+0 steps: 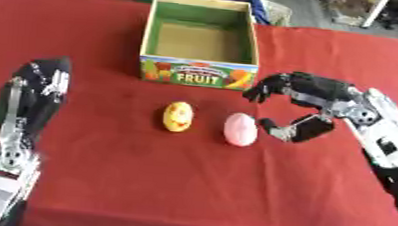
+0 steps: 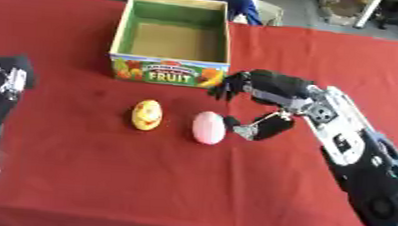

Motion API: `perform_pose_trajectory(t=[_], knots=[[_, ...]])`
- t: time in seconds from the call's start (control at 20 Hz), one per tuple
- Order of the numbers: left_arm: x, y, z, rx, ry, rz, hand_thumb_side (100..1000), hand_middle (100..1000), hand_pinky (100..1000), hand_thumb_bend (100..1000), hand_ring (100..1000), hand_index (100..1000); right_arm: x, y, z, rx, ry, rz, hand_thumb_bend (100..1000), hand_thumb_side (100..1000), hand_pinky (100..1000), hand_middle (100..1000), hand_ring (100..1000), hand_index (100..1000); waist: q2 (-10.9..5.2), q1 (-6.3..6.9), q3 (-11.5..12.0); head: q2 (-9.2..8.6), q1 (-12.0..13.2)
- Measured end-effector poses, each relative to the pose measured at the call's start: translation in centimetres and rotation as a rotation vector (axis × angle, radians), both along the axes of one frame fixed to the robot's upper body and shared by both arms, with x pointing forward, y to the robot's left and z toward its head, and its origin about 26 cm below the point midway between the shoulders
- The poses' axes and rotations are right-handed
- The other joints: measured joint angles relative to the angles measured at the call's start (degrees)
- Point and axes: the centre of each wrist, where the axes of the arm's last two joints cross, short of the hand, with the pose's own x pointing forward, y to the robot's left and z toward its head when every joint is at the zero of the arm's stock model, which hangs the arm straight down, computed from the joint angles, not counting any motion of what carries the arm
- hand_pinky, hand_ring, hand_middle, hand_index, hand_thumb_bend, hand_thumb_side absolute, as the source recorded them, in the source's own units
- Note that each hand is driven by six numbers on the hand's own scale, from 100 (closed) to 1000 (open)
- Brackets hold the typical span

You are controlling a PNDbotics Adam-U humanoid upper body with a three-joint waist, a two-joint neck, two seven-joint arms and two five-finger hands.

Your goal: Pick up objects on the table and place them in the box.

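Pink egg [image 1: 241, 129] and yellow egg [image 1: 177, 116] seen mid-table [image 1: 189, 184], near box [image 1: 199, 73]. Right hand [image 1: 312, 109] spread beside pink egg, nothing gripped. Left hand [image 1: 38, 86] flat, idle, left edge.

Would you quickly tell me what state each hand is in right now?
Left hand: fingers cannot be made out, cannot tell.
Right hand: open, fingers and thumb spread beside the pink object, holding nothing.

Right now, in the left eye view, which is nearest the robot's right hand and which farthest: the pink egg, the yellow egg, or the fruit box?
From the right hand:
1. Pink egg, just left of its thumb.
2. Fruit box, up and to the left, its front corner near the fingertips.
3. Yellow egg, left beyond the pink egg.
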Motion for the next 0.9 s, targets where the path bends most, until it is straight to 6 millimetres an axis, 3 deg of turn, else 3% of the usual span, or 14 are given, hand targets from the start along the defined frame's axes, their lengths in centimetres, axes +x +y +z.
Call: perform_pose_trajectory(t=[0.9], knots=[[0.0,0.0,0.0,0.001,0.0,-0.003,533,541,621,264,588,653,0.4,0.7,-2.3,-0.107,-0.039,0.006,137,348,703,727,687,890,0.0,0.02,0.3,0.0,-0.2]])
